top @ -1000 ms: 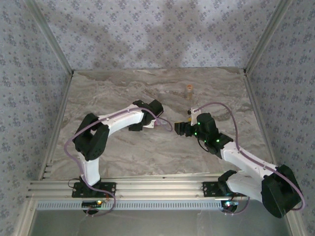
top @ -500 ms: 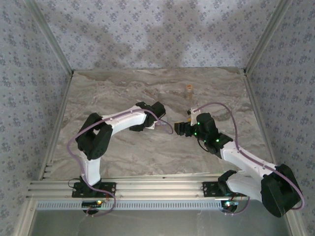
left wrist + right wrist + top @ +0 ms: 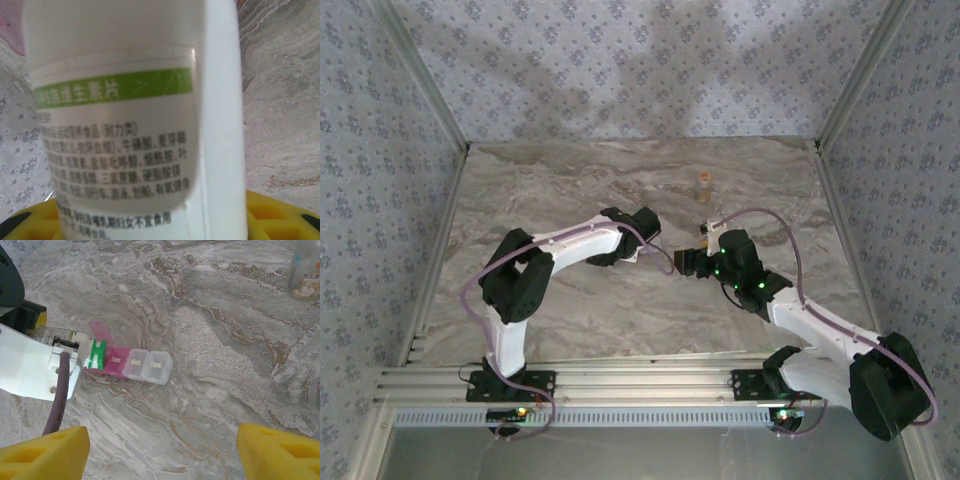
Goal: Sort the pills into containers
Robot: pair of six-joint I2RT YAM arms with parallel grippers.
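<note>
Left end effector [image 3: 642, 232] clamped on the white bottle [image 3: 135, 125], whose green cap [image 3: 95, 355] lies at the pink end of the strip pill case [image 3: 135, 365] on the counter [image 3: 225, 365]. Right end effector [image 3: 160, 450] hovers nearby, fingers apart and empty. Vial [image 3: 305, 267] stands upright, well apart, at 1 o'clock from the case.

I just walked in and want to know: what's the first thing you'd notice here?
A big white bottle with a green stripe looms very close in the left wrist view. On the marble table sits a pink-and-clear pill box marked with days, the bottle's green cap right at its pink end.
</note>
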